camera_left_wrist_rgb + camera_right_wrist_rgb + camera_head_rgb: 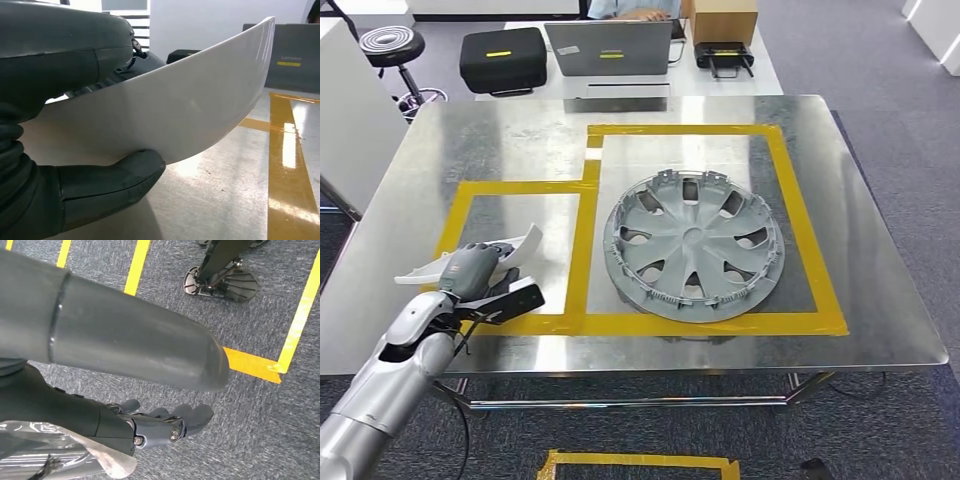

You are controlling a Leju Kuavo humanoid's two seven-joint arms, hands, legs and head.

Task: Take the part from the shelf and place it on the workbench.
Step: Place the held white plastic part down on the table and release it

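A shiny metal workbench (509, 130) stands on grey carpet, marked with two yellow tape boxes; behind it a table holds a laptop (610, 48) and a black case (503, 58).

The left hand (475, 272) reaches in over the near left part of the bench, inside the smaller tape box (580, 250). It is holding the part (520, 248), a curved white plastic panel. In the left wrist view, the thumb (113, 182) presses beneath the panel (181, 110) and the fingers (68, 55) lie over its top. The panel is tilted, one end curving upward. Whether its lower edge touches the metal cannot be told.

A grey hubcap (693, 245) lies flat in the larger tape box, well apart from the panel.

The right hand (166, 425) hangs over the carpet, fingers loosely apart, holding nothing.

The step appears to be setting the panel down. To do it well, the hand should lower until the panel rests on the metal within the small box, then loosen evenly so the curved piece does not rock or slide.
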